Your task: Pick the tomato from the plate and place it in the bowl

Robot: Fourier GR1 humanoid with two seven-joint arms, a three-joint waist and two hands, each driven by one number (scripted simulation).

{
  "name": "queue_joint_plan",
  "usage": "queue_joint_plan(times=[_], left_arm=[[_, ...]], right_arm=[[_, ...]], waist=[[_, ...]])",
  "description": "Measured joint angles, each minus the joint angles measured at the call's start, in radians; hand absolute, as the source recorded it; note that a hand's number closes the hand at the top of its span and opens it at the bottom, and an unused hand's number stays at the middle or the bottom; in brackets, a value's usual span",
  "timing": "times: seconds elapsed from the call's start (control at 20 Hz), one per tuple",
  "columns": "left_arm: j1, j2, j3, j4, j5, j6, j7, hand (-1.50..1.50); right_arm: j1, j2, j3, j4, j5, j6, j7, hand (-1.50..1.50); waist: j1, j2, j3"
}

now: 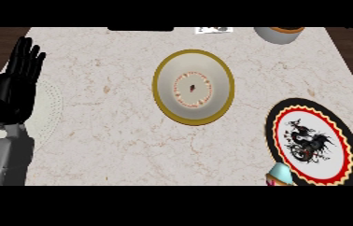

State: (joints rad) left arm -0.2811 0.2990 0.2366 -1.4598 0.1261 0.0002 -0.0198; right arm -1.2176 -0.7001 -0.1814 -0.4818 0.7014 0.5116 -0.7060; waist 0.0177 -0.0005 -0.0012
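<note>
Tomato position first: I cannot tell where it is from this 1 head view. The plate (329,127) at the right edge shows a black rim, a red scalloped ring and a dark dragon-like figure on its white middle, and I see nothing round and red lying on it. The bowl (169,75) sits near the middle of the counter (103,127), well apart from the plate. It has a gold rim and a pale inside, with a ring of small red marks around a dark speck at its centre, which reads to me as pattern.

My left hand (19,82) rests at the left edge with its fingers straight, pointing up and holding nothing. Its grey forearm (14,155) comes in from the lower left corner. The hand partly overlaps a faint pale round mat (48,108) that lies flat on the counter. My right hand does not show anywhere.

A small teal and pink object (280,174) stands at the plate's lower left rim. I cannot say what it is, or whether it touches the plate. At the far edge there is a grey pot with an orange inside (278,34), cut off by the view's top. To its left are a white card (214,30) and a black strip (140,29).
</note>
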Motion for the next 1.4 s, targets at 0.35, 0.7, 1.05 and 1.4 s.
queue_joint_plan(times=[0.35, 0.7, 1.05, 1.4], left_arm=[[0.017, 0.000, 0.006, -0.005, 0.000, 0.001, 0.000, 0.00], [0.029, -0.009, 0.000, -0.037, -0.008, 0.015, 0.018, 0.00], [0.043, -0.007, 0.009, -0.030, 0.000, -0.002, 0.000, 0.00], [0.013, 0.000, 0.005, -0.037, 0.002, -0.004, 0.026, 0.00]], right_arm=[[-0.029, 0.157, 0.077, -0.093, -0.025, 0.067, 0.143, 1.50], [0.040, 0.325, 0.139, -0.221, -0.043, 0.098, 0.266, 1.50], [0.161, 0.471, 0.222, -0.328, 0.027, -0.021, 0.366, 1.50], [0.224, 0.578, 0.226, -0.246, 0.077, -0.149, 0.482, -1.50]], waist=[[-0.015, -0.005, 0.000], [-0.020, -0.006, 0.001], [-0.016, -0.002, 0.001], [-0.005, 0.003, 0.001]])
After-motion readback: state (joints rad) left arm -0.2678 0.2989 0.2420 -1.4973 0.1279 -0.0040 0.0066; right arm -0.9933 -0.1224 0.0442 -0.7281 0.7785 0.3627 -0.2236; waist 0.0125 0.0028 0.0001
